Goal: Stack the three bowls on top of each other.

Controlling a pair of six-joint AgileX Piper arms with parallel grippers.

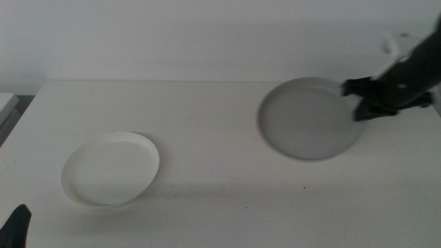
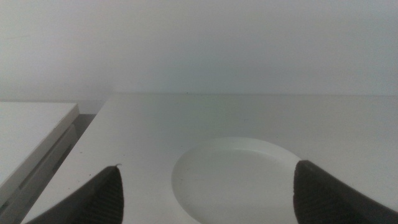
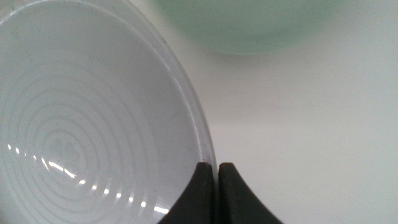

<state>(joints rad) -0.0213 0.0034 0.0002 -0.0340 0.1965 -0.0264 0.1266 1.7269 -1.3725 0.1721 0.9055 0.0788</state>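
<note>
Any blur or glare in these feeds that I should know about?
Middle view: right gripper and grey bowl smeared by motion blur; white bowl sharp, soft shadow beneath. Right wrist view: small glints on the grey bowl's ridges; mint green bowl out of focus. Left wrist view: left gripper soft, no glare.

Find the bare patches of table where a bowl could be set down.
Bare table lies between the white bowl and the grey bowl, and along the far edge behind the white bowl. It is crowded at the right, where the right hand grips the grey bowl's rim. The left hand waits at the near left corner.
</note>
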